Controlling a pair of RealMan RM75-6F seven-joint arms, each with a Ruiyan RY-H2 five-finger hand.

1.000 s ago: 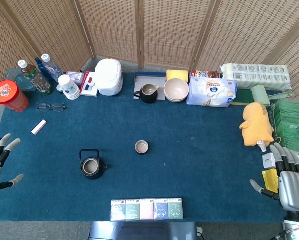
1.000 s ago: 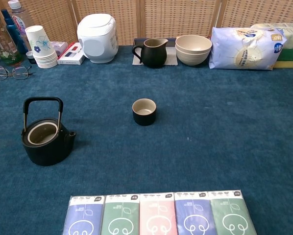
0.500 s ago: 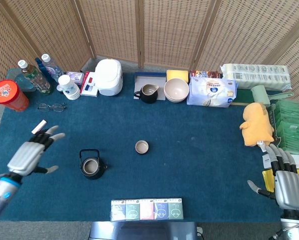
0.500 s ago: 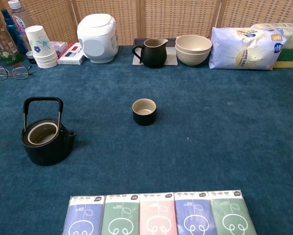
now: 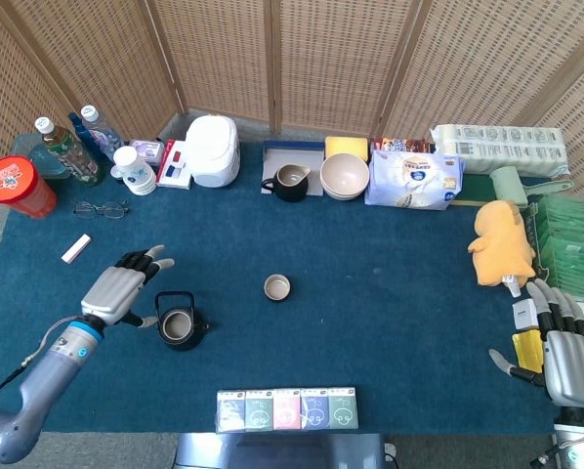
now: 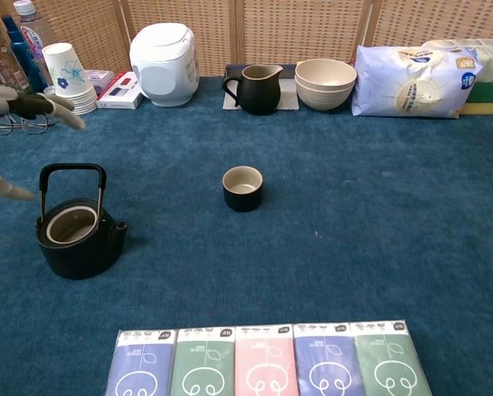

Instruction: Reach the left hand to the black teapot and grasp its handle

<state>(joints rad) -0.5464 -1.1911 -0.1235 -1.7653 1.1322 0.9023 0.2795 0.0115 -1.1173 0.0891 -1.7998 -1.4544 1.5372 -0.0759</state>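
Left hand (image 5: 124, 287): hovered open, fingers spread, just left of the black teapot (image 5: 180, 327), not touching its handle (image 6: 72, 170).
Right hand (image 5: 568, 358): open, empty, far right.

left hand (image 6: 16, 107): wholly in view | right hand (image 5: 568, 363): wrist cropped

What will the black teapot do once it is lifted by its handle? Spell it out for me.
The black teapot looks like thick cast metal, so it is probably heavy for its size. Its upright bail handle seems hinged on thin wire legs, so the pot may swing. With no lid on, any contents could spill. The left hand is open beside it.
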